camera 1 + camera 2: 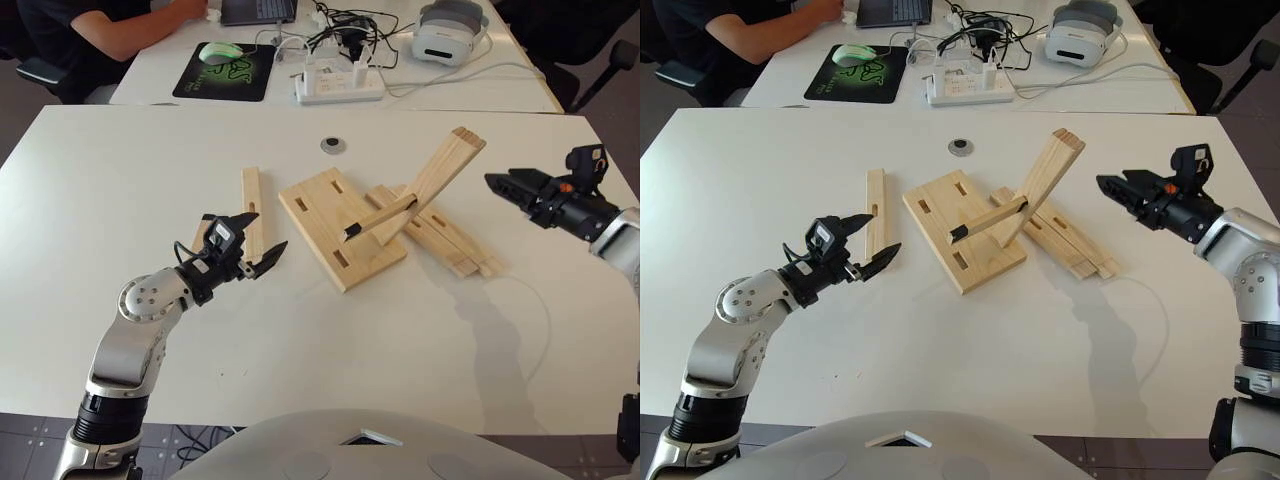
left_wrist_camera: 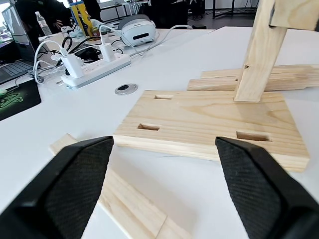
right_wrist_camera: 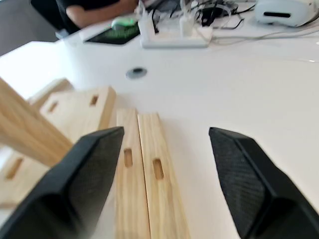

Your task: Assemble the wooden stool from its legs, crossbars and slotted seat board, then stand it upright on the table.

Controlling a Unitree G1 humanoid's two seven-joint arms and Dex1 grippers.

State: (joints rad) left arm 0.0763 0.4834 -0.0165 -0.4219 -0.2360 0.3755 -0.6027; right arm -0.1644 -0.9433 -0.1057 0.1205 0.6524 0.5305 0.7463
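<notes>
Well, both grippers hung spread open, holding nothing: the left gripper (image 1: 267,231) just beside a loose leg (image 1: 252,195), the right gripper (image 1: 497,182) near the tilted leg (image 1: 445,170) whose crossbar (image 1: 385,213) stuck out above the seat board (image 1: 320,215), probably ready to steady it. Two more legs (image 1: 455,245) lay side by side on the white desk (image 1: 120,200); a cluttered second desk (image 1: 480,85) stood behind

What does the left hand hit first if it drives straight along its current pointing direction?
Likely the near edge of the flat slotted pale-wood seat board, centred between the fingers of the open left hand. The loose pale wooden bar beside it lies lower, probably under that line; depth unclear.
</notes>
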